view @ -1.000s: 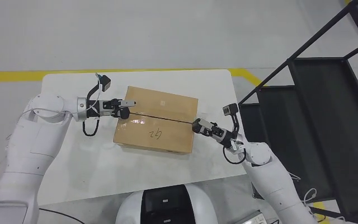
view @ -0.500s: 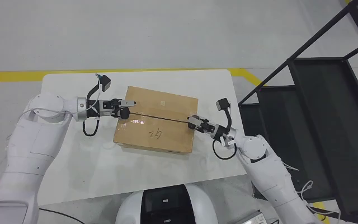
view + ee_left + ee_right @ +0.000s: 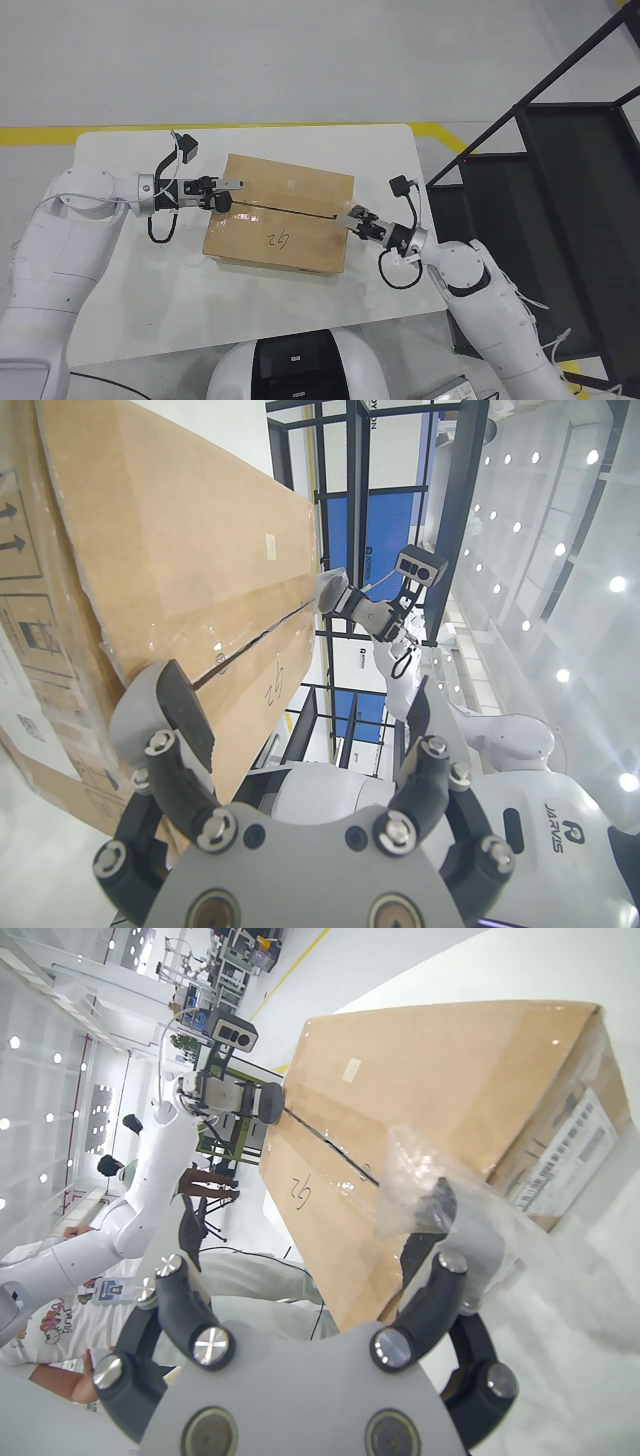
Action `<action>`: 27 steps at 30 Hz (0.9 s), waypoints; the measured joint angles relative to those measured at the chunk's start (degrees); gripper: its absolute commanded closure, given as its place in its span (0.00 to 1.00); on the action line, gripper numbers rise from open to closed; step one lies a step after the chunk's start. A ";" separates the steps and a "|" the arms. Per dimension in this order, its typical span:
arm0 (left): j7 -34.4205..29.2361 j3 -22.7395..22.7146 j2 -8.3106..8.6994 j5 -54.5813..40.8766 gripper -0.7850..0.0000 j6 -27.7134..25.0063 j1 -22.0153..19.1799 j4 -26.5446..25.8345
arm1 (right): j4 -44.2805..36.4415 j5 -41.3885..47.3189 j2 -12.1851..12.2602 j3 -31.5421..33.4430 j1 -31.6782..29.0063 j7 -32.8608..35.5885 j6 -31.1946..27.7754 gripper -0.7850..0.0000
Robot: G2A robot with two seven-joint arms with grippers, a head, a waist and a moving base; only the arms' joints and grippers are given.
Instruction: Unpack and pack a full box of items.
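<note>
My left pincer (image 3: 230, 193) is spread at one end of the box (image 3: 300, 190) seam. My right pincer (image 3: 353, 216) is spread at the other end, with clear tape (image 3: 415, 1163) stuck to one finger.

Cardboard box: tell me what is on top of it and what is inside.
On top of the cardboard box: a handwritten mark, a small white sticker and torn clear tape along the centre seam. The flaps lie shut, so the contents are hidden.
</note>
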 measured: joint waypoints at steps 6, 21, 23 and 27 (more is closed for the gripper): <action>0.00 0.00 0.00 0.00 0.00 0.00 0.00 0.00 | 1.51 3.43 0.09 1.84 -0.10 -1.85 1.36 0.00; 0.00 0.00 0.00 0.00 0.00 0.00 0.00 0.00 | 9.99 25.41 -0.85 -0.31 4.30 4.24 -2.44 0.00; 0.00 0.00 0.00 0.00 0.00 0.00 0.00 0.00 | 11.14 26.74 -0.95 -0.92 5.13 5.28 -1.57 0.00; 0.00 0.00 0.00 0.00 0.00 0.00 0.00 0.00 | 13.53 28.46 -1.32 -2.47 7.27 5.05 1.35 0.00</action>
